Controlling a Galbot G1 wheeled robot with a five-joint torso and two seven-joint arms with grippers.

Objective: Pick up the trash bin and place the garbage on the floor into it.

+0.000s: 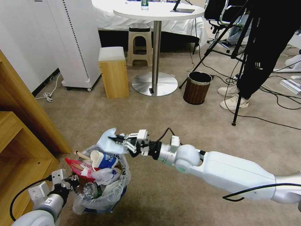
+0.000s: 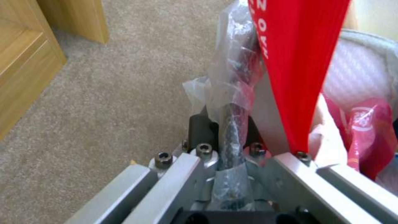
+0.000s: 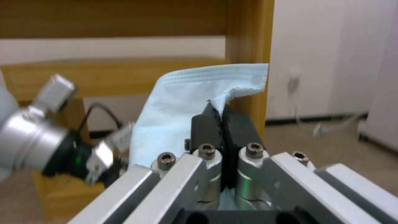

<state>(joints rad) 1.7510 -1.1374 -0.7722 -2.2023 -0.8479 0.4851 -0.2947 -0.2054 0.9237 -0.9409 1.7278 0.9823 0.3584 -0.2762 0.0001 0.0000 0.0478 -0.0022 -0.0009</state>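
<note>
My right gripper (image 3: 222,115) has its black pads pressed together on a pale blue face mask (image 3: 186,105), the pleated cloth bunching up out of the closed jaws. From the head camera that gripper (image 1: 120,140) sits just above the far rim of the trash bin (image 1: 102,201), with the mask (image 1: 108,143) hanging over the bin's edge.

My left gripper (image 2: 232,124) is closed on the bin's rim, clamping the dark wall and the crinkled clear liner (image 2: 232,65) between its fingers. In the head view it (image 1: 71,182) grips the bin's near-left side, low at the frame's bottom left.

Right beside the left jaws a red wrapper (image 2: 296,62) stands up out of the bin; white letters run along its edge (I can make out "AO" and part of a "Z", no more). Another red wrapper (image 2: 367,124) with a pale round logo lies deeper in.

The bin is full: a white paper cup (image 1: 102,159) with blue print I cannot read lies on top, wooden sticks (image 1: 82,155) poke out, and a clear bottle (image 1: 90,190) sits against the liner.

Around it is beige carpet (image 1: 175,113), a wooden shelf unit (image 1: 22,138) to my left, and farther off a brown wood-grain bin (image 1: 197,88) near a round white table (image 1: 158,12).
</note>
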